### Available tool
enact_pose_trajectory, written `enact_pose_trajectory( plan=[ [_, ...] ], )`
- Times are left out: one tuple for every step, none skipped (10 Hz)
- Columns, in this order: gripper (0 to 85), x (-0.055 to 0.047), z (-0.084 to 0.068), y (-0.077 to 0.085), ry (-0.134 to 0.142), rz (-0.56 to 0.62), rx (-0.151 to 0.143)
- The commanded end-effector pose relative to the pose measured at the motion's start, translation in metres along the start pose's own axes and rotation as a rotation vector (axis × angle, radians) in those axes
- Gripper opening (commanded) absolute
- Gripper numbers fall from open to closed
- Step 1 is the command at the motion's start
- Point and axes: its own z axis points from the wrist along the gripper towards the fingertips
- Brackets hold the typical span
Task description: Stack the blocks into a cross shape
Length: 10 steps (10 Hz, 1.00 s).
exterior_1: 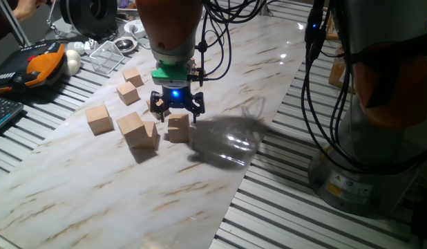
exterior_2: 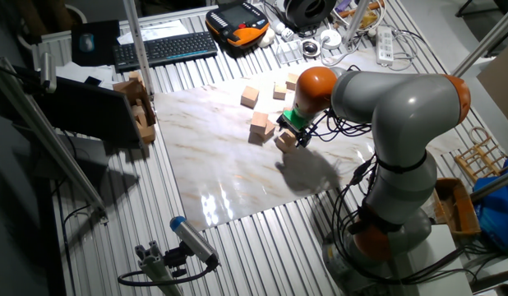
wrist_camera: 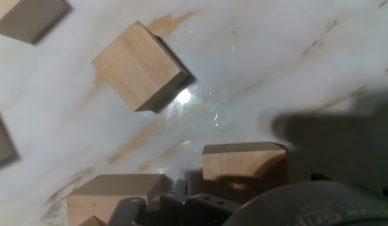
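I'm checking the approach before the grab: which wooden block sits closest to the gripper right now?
The block directly under the gripper, on the side away from the keyboard. Every other block lies farther toward the keyboard side, the nearest being the large one beside it.

Arm (exterior_2: 394, 107) over marble board (exterior_2: 229, 164), blocks (exterior_2: 260, 123) scattered

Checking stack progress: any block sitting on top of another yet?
Yes. In one fixed view one wooden block sits on top of another, beside the block under the gripper.
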Motion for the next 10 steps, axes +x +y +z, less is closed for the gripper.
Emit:
enact_pose_trajectory(
  plan=[
    [85.0, 0.0, 0.0, 0.0, 0.0, -0.001, 0.0],
    [85.0, 0.0, 0.0, 0.0, 0.0, -0.003, 0.0],
    [85.0, 0.0, 0.0, 0.0, -0.001, -0.003, 0.001],
    [85.0, 0.0, 0.0, 0.0, 0.003, -0.003, 0.0],
    [85.0, 0.0, 0.0, 0.0, -0.001, -0.008, 0.001],
    [85.0, 0.0, 0.0, 0.0, -0.004, -0.009, 0.002],
    [85.0, 0.0, 0.0, 0.0, 0.006, -0.009, 0.002],
    [68.0, 0.0, 0.0, 0.0, 0.009, -0.01, 0.001],
    [68.0, 0.0, 0.0, 0.0, 0.006, -0.012, 0.002],
    [68.0, 0.0, 0.0, 0.0, 0.007, -0.012, 0.003]
  ],
)
